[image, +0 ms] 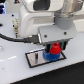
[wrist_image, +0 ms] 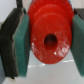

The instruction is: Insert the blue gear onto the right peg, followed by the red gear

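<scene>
the arm is reaching straight down over the white plate, its gripper clamping the red gear between both fingers, directly above the blue gear.

Gripper holding red gear over blue gear on plate.

The gripper is hanging below the white arm, its dark fingers pointing down and closing on the red gear. The red gear is sitting directly above the blue gear; whether the two are touching is not clear. The blue gear is lying on the white plate with the black border, toward the exterior view's right end of it. The peg is standing on the plate, left of the blue gear in the exterior view. A black cable is running from the exterior view's left edge toward the gripper body. The plate is resting on a white table.
</scene>
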Robot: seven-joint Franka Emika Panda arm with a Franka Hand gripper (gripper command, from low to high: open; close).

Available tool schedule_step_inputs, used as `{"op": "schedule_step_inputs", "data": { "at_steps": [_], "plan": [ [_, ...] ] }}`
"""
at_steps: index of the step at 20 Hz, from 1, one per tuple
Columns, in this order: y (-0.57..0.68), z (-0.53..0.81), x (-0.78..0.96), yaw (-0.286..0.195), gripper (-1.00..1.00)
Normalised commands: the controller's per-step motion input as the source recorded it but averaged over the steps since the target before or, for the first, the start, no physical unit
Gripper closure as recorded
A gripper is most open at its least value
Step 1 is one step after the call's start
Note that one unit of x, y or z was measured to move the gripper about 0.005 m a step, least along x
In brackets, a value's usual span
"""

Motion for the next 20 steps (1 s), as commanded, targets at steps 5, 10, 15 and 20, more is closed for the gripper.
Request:
{"op": "schedule_step_inputs", "data": {
  "at_steps": [5,10,15,20],
  "plan": [
    [0.02,0.23,0.0,0.0,1.0],
    [-0.03,0.07,0.12,0.0,1.0],
    [-0.09,-0.08,0.2,0.0,1.0],
    [-0.09,-0.12,0.21,0.0,1.0]
  ]
}}
